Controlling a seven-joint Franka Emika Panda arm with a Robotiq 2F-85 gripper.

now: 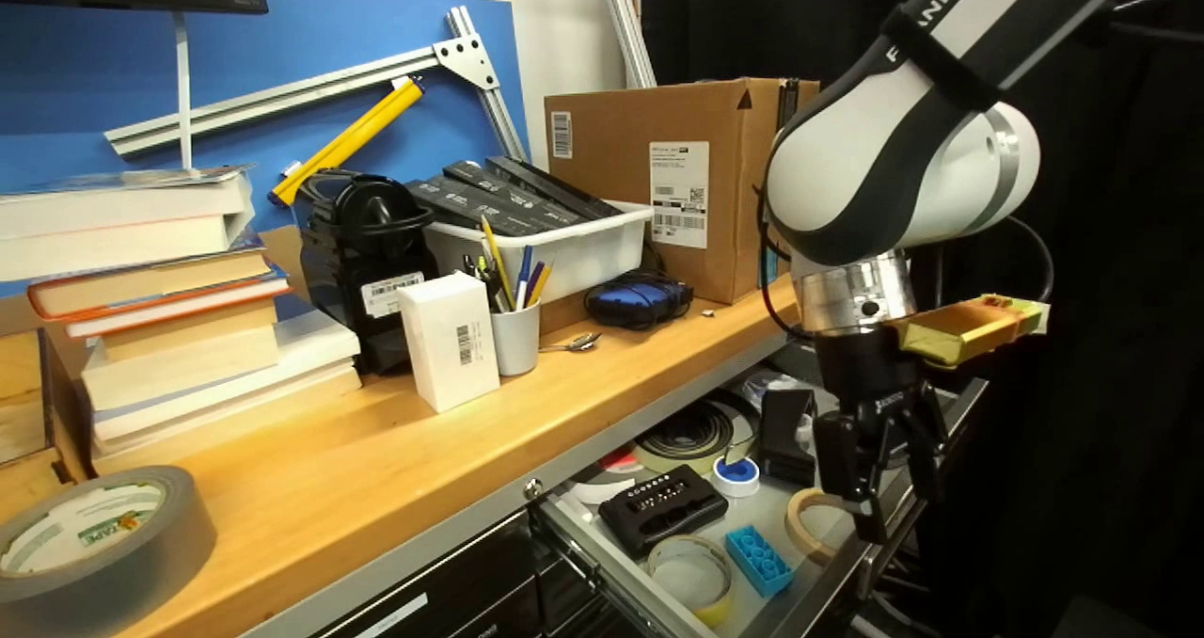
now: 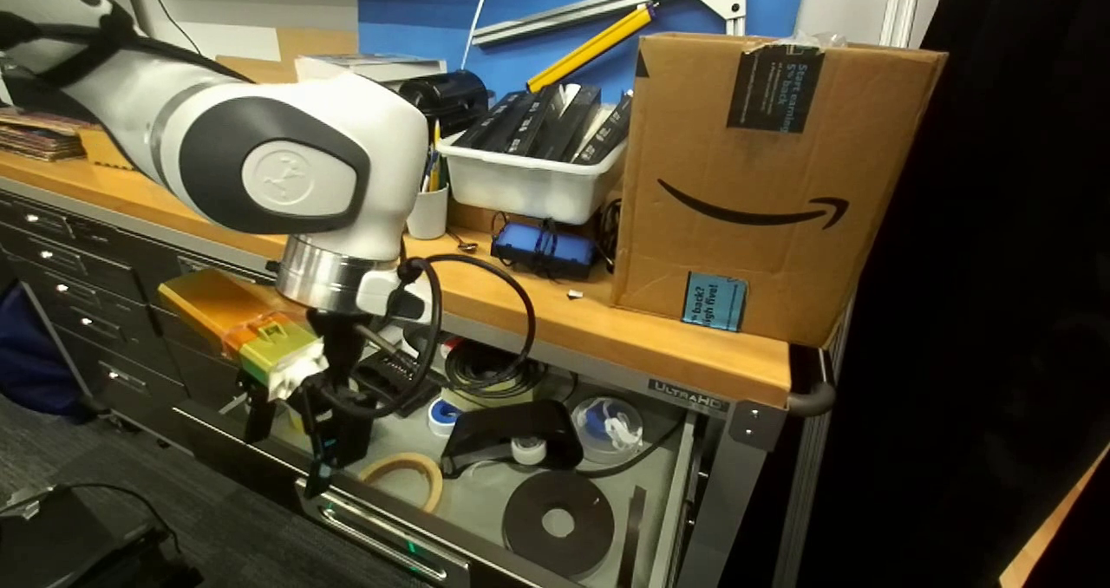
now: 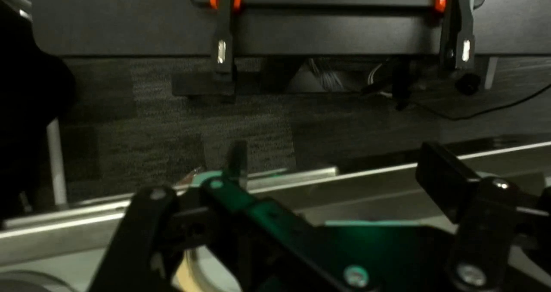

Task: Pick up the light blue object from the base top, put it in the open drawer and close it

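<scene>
The light blue brick [image 1: 758, 559] with studs lies inside the open drawer [image 1: 632, 577], between two tape rolls. It is hidden behind the arm and gripper in an exterior view, and it is out of the wrist view. The drawer [image 2: 473, 494] stands pulled out below the bench top. My gripper [image 1: 898, 499] is open and empty, pointing down over the drawer's front edge. It also shows in an exterior view [image 2: 288, 449]. In the wrist view the fingers [image 3: 335, 167] are wide apart, with only the drawer front [image 3: 344, 193] and floor seen between them.
The drawer also holds a black case [image 1: 663, 508], a tan tape ring [image 1: 800, 523], a black tape dispenser [image 2: 512, 436] and a dark roll [image 2: 558, 562]. The wooden bench top [image 1: 376, 469] carries a cardboard box [image 2: 763, 172], a white bin [image 2: 529, 180], books and a pen cup [image 1: 516, 342].
</scene>
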